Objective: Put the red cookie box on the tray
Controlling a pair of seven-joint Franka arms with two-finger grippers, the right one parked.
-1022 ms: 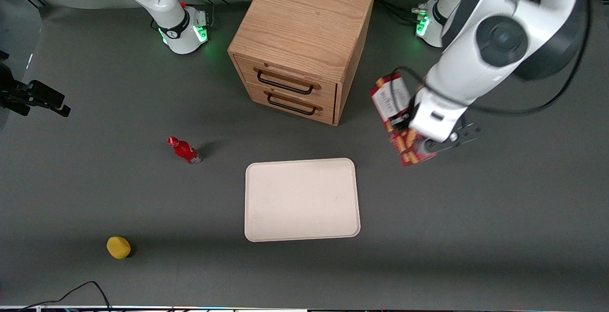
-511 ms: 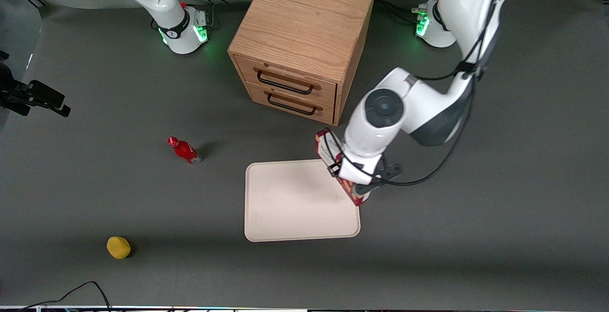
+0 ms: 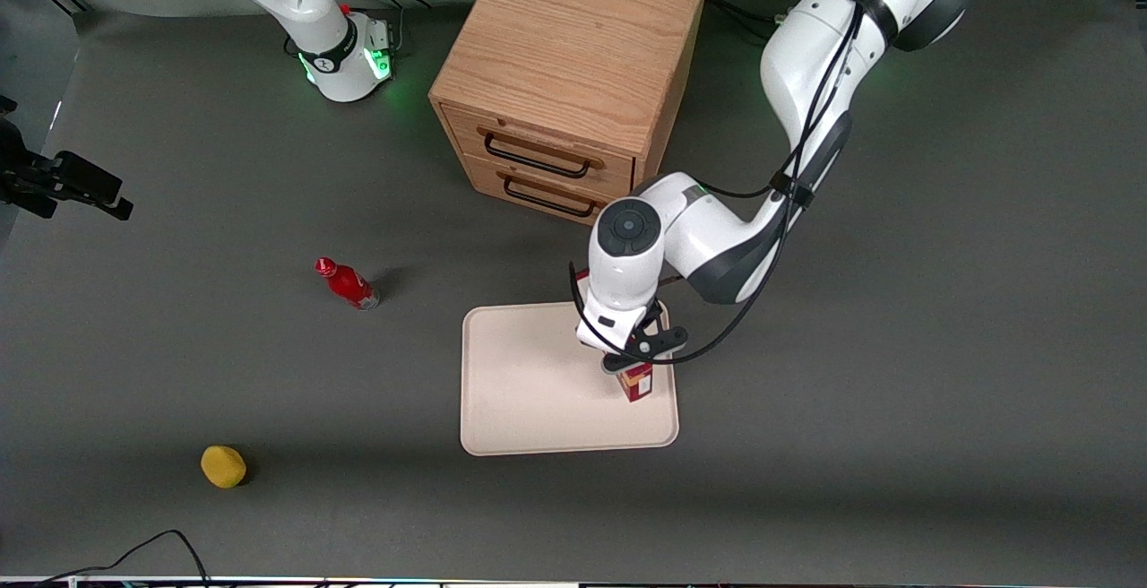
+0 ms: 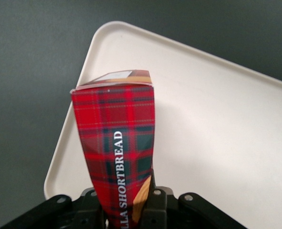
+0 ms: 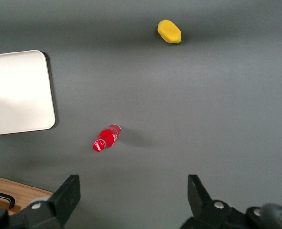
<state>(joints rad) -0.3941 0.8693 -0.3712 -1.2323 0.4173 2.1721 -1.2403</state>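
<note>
We have the red cookie box (image 3: 637, 381) over the tray (image 3: 529, 391) now, toward the tray's edge at the working arm's end, and that is where our worry lies. In the front view most of the box hides under the wrist, and only its near end peeks out, close to the tray's rim. In the wrist view the box (image 4: 119, 157) hangs with a tray corner and a strip of dark counter (image 4: 31, 86) showing just past it.

So what could go wrong? If we let go here and the box is still up in the air, we judge it could tip as it lands, since it is long and slim. It could then come down across the rim, half on the tray and half on the counter. We cannot tell from these views whether its lower end touches the tray yet. A release from height, or any sideways drift toward the rim, would be the cause.

The gripper (image 4: 131, 202) is clamped on the box: its fingers pinch the plaid carton's broad faces, set only as wide as the box. In the front view the gripper (image 3: 638, 350) sits above the tray, touching nothing but the box.
</note>
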